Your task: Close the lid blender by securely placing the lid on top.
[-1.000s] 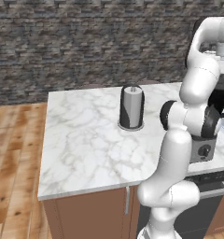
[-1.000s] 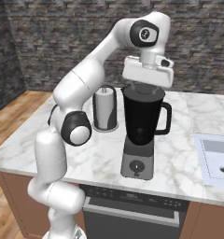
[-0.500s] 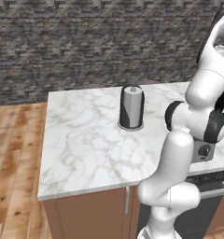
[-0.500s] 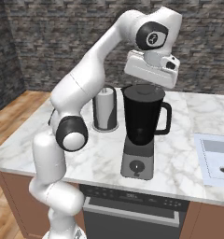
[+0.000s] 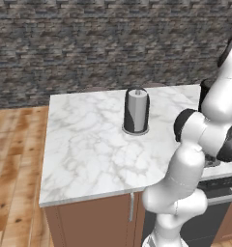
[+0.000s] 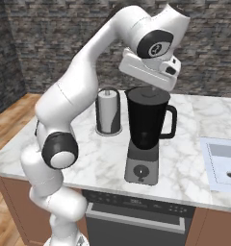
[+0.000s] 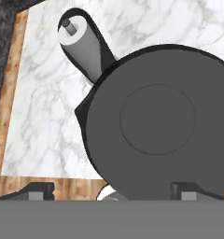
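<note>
The blender [image 6: 145,129], a tall black jar with a side handle on a grey base with a round knob, stands on the marble counter. A sliver of the blender [image 5: 205,94] shows behind the arm. The lid [image 6: 148,92], a dark round disc, lies flat on the jar's mouth. From above, the lid [image 7: 156,116] covers the jar. My gripper [image 7: 113,190] is open just above the lid's near edge, fingertips [image 7: 38,189] spread wide with nothing held. The gripper [image 6: 152,86] is a short gap over the jar's top.
A grey paper-towel roll [image 6: 108,111] in a dark upright holder stands left of the blender; the same roll [image 5: 136,110] sits mid-counter. A white sink [image 6: 225,166] is at the right. The oven front [image 6: 136,214] is under the counter edge. Wooden floor [image 5: 14,159] lies left.
The hand has lifted a little off the blender's top and tilted, and the upper arm has swung down. The lid stays on the jar.
</note>
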Controlling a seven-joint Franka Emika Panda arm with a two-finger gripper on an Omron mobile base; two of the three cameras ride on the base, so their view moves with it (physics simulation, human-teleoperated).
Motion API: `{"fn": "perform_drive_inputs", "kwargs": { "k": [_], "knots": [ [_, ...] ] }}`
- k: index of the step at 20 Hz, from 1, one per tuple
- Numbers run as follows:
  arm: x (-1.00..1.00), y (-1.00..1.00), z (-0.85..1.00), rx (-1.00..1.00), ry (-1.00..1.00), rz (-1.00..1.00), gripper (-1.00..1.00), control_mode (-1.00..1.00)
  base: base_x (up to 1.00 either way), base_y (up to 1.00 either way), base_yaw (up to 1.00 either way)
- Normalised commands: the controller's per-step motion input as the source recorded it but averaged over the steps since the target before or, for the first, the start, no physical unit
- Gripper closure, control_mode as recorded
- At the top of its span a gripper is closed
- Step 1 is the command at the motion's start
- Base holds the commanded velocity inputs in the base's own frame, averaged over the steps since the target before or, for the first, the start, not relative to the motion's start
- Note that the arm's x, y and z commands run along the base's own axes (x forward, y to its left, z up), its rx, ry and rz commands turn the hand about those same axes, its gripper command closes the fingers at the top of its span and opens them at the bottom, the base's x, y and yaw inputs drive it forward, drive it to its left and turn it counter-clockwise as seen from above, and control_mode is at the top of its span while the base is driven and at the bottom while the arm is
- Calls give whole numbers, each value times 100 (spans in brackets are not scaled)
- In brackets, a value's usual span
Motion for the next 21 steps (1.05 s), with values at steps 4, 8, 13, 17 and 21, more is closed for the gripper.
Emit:
{"fn": "perform_drive_inputs", "kwargs": {
  "k": [4, 8, 13, 17, 21],
  "knots": [
    [-82, 67, 8, -2, -26, 0, -100, -100, 0, 0, 0],
    [-80, 82, 0, -1, -11, 0, -100, -100, 0, 0, 0],
    [-57, 100, 0, -3, 0, 0, -100, -100, 0, 0, 0],
    [-40, 100, 0, -4, 0, 0, -100, -100, 0, 0, 0],
    [-29, 100, 0, -5, 2, 0, -100, -100, 0, 0, 0]
  ]
}}
